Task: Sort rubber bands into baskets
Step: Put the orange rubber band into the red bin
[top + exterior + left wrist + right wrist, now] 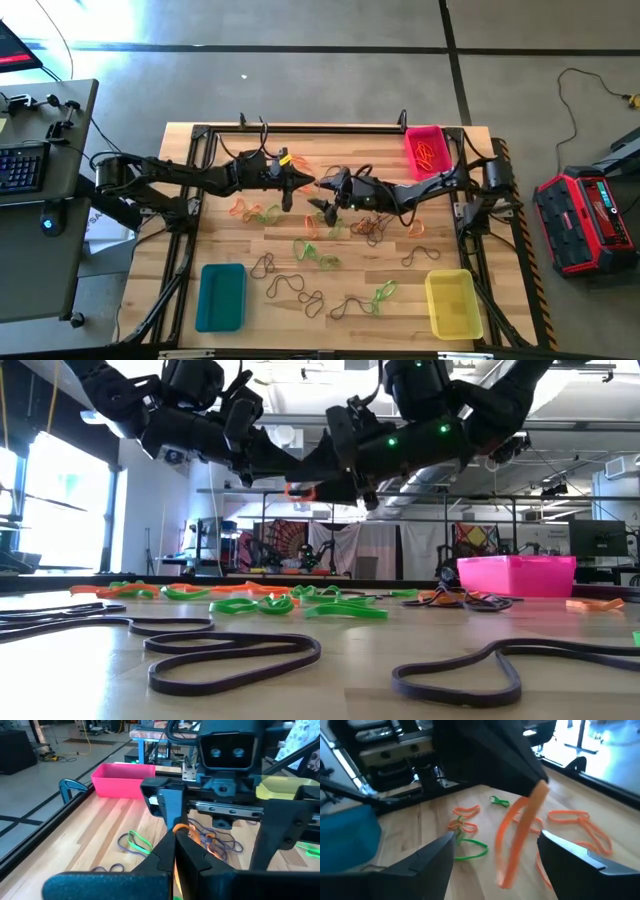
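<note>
My left gripper (306,181) is shut on an orange rubber band (516,837) and holds it above the table's middle. My right gripper (496,838) comes from the table's right and is open. Its two fingers stand on either side of the hanging band and do not touch it. Many more rubber bands, orange, green (318,253) and dark (297,290), lie loose on the wooden table. The pink basket (425,150) at the far right has orange bands inside. The teal basket (220,296) stands near left and the yellow basket (452,302) near right. My left gripper pinches the orange band's upper end (538,790) between the tips of its two shut fingers (175,842). The fingers come almost level from the table's left. The band hangs slack below them as a narrow loop, clear of the table.
A black frame (300,129) runs round the table's far and side edges. Loose bands lie thickest under both grippers (372,228). A pink basket wall (515,575) shows beyond the bands in the low view.
</note>
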Motion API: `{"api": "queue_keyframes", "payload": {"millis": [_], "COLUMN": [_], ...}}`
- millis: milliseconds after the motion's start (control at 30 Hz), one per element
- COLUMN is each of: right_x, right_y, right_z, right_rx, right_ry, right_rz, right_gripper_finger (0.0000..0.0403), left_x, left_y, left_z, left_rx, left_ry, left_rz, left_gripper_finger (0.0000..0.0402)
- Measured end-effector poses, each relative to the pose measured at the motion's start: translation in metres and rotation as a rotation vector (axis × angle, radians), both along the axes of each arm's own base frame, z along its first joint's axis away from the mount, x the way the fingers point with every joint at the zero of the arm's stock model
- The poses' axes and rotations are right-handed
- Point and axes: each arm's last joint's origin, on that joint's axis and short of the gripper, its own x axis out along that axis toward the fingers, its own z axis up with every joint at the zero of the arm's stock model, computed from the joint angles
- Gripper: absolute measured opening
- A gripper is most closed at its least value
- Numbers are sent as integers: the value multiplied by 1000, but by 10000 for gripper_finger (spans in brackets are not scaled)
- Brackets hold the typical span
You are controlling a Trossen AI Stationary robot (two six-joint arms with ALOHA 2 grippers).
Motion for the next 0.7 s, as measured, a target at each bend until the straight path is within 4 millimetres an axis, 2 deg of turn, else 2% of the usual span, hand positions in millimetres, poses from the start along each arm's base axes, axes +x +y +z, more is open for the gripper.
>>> {"api": "queue_keyframes", "payload": {"millis": [200, 300, 433, 600, 633, 700], "right_x": [0, 0, 0, 0, 0, 0], "right_y": [-1, -1, 0, 2, 1, 1], "right_z": [2, 2, 2, 2, 2, 2], "right_rx": [-39, -40, -39, -38, -38, -29], "right_ry": [-15, -15, -15, -15, -14, -11], "right_rz": [6, 6, -1, 1, -1, -11], "right_gripper_finger": [269, 245, 171, 29, 15, 15], "left_x": [2, 3, 4, 3, 3, 3], "left_y": [-6, -9, -12, -12, -12, -12], "left_z": [2, 5, 5, 4, 4, 4], "left_rx": [-3, 2, 2, 1, 1, 2], "left_ry": [-27, -47, -51, -43, -43, -41], "left_rz": [-36, -50, -58, -58, -58, -58], "left_gripper_finger": [0, 0, 0, 18, 25, 42]}}
